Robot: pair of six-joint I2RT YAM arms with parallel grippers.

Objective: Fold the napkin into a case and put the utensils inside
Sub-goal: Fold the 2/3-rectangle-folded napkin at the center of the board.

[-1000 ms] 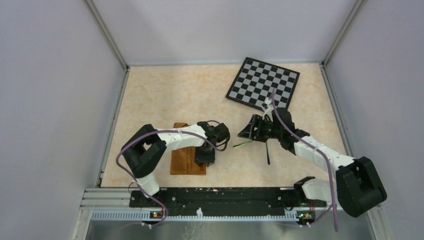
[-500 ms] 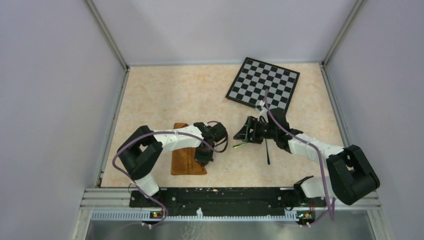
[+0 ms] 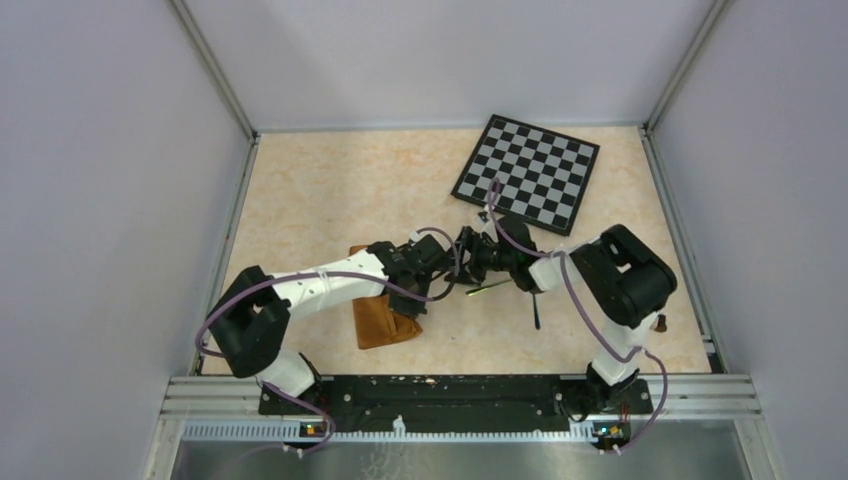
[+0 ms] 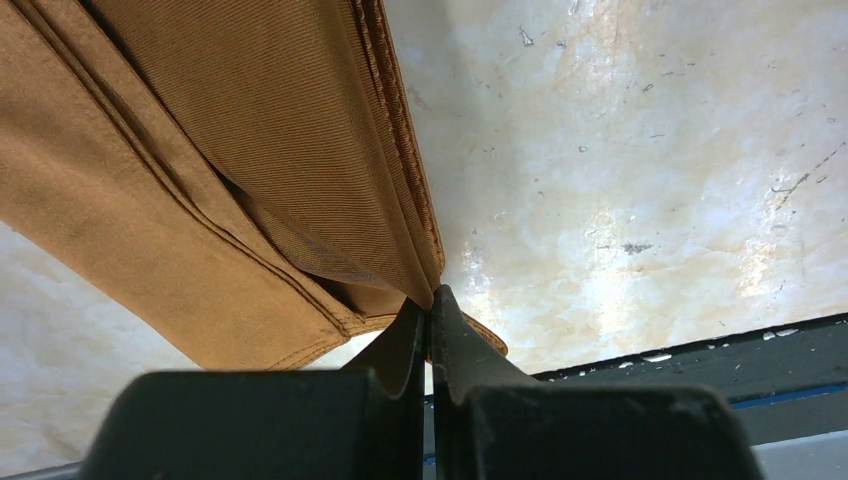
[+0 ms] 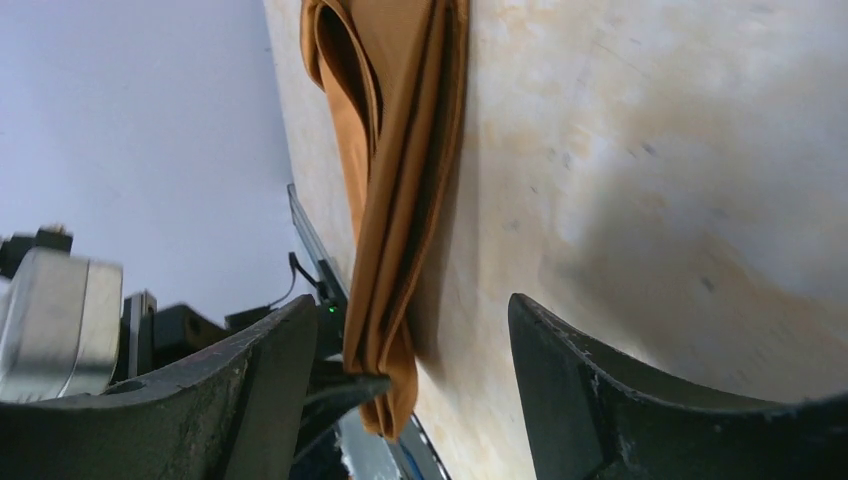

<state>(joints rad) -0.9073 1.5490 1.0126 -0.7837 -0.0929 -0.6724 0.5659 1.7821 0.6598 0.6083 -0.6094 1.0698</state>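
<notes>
While the left claw (image 4: 430, 305) is pressed together on a corner of the folded napkin (image 4: 250, 150), the cloth's layers fan out up and to the left of its tips. They are partly raised off the desk (image 4: 640, 150). Seen from above, the napkin (image 3: 382, 320) lies bunched on the near-left side of that claw (image 3: 437, 268), with one end on the desk and the other drawn up to the pinch.

Just to the right, nearly face to face with it, the right claw (image 3: 468, 256) stands spread wide. In its own camera the two fingers (image 5: 270, 380) frame the hanging napkin (image 5: 400, 150), which shows ahead of them in the gap; whether it touches either cannot be told.

The thin fork (image 3: 490, 288) lies on the desk just on the near side of the right claw. The spoon (image 3: 537, 310) lies a little further right, its far end reaching up to the right arm. Beyond and to the right of both claws sits the checkered board (image 3: 527, 172), apart from the napkin.
</notes>
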